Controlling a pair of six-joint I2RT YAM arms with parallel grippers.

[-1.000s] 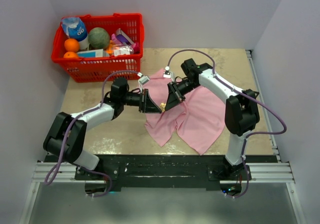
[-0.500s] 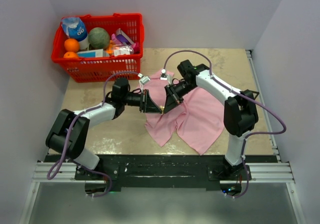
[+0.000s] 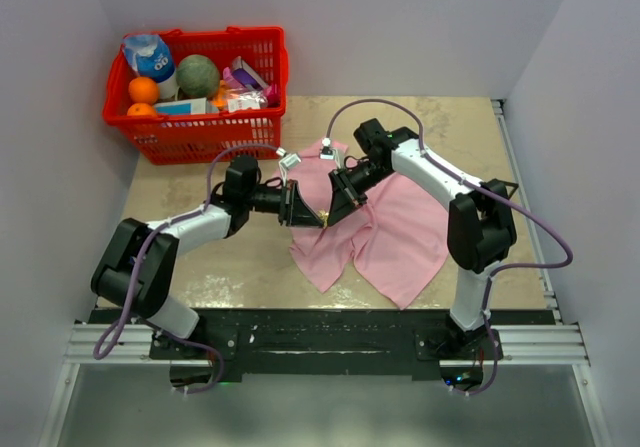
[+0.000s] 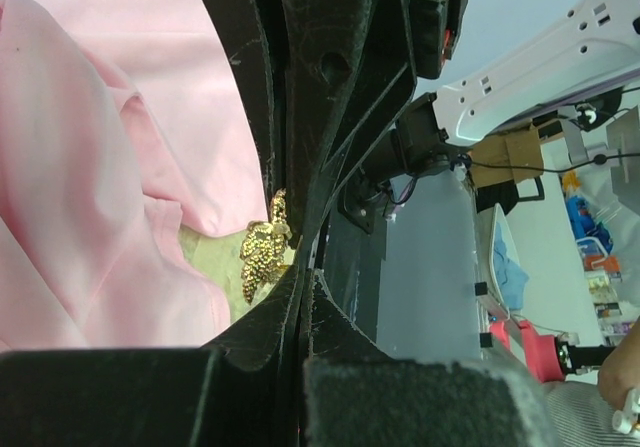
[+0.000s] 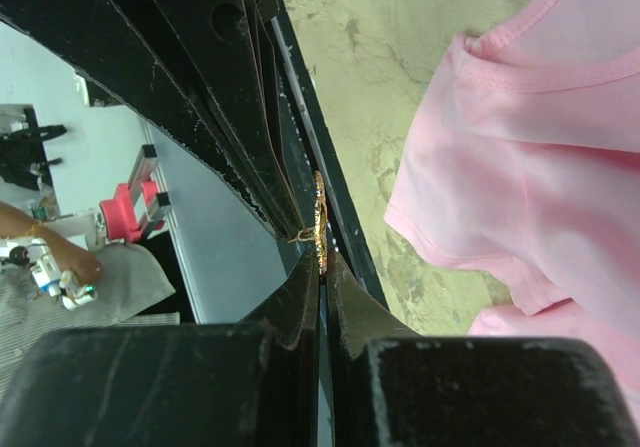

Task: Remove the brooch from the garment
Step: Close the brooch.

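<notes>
You're pinching the brooch w/ the R claw while the L claw, pressed together, is touching it tip to tip at the edge of the garment lying on the counter.

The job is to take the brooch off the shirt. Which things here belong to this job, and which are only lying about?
Belong to the job:
- brooch
- pink T-shirt
- left gripper and right gripper, both shut, tips meeting at the brooch

Only lying about:
- red basket
- in it: oranges, a bottle and other goods
</notes>
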